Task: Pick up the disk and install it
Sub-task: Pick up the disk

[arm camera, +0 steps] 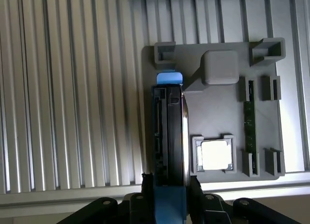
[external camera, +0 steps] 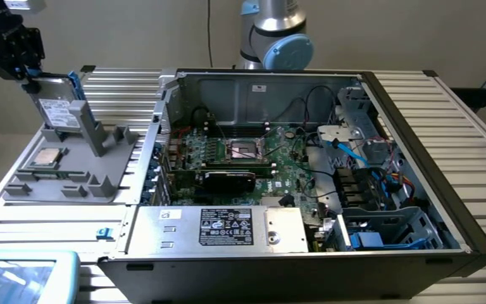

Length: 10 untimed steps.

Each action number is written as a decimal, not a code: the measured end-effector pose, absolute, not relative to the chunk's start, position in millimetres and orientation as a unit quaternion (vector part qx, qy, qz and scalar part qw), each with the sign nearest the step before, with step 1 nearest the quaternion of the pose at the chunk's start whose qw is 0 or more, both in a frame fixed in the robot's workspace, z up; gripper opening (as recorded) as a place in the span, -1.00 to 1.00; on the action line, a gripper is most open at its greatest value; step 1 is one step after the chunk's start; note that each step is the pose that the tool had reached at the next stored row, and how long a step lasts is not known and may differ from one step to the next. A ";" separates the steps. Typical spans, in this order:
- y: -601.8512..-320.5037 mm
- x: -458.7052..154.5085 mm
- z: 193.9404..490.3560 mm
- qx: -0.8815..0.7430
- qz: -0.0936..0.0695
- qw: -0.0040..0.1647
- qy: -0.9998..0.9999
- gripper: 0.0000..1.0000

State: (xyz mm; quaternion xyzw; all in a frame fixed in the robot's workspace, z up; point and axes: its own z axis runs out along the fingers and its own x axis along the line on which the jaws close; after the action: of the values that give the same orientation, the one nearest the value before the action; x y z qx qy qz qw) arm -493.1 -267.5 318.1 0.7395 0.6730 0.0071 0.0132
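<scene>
The fingers (arm camera: 147,195) are shown partly closed on the top edge of the disk (external camera: 57,109), one on each face, with the blue carrier frame (arm camera: 169,78) clamped between them. The disk is held upright, on edge, at the exterior view's far left, label turned toward that camera. Its lower edge is placed at the slot of the grey fixture (external camera: 57,183), just beside a tall grey post (external camera: 87,126); whether it is seated in the slot or raised clear of it cannot be told. In the wrist view the disk is seen edge-on, directly over the fixture. A square silver chip (arm camera: 215,153) is seated in a recess of the fixture near the disk, and a green memory stick (arm camera: 248,122) is stood in a slot at the fixture's far side from the disk. The fixture is carried on a ribbed metal worktop (external camera: 116,88). Toward the exterior view's right an opened computer case (external camera: 412,114) is laid on the worktop, with the motherboard (external camera: 285,164) exposed and a grey labelled power supply (external camera: 218,228) along its near side. The base of the arm (external camera: 277,38) is seen behind the case.
</scene>
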 end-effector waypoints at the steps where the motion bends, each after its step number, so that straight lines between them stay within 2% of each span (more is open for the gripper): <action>1: -267.5 -493.1 318.9 0.739 0.008 0.014 0.673 -0.25; 10: -268.2 -493.1 318.5 0.739 0.010 0.016 0.673 -0.25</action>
State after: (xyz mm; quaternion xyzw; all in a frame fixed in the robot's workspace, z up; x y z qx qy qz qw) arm -493.1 -268.2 318.5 0.7395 0.6729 0.0101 0.0159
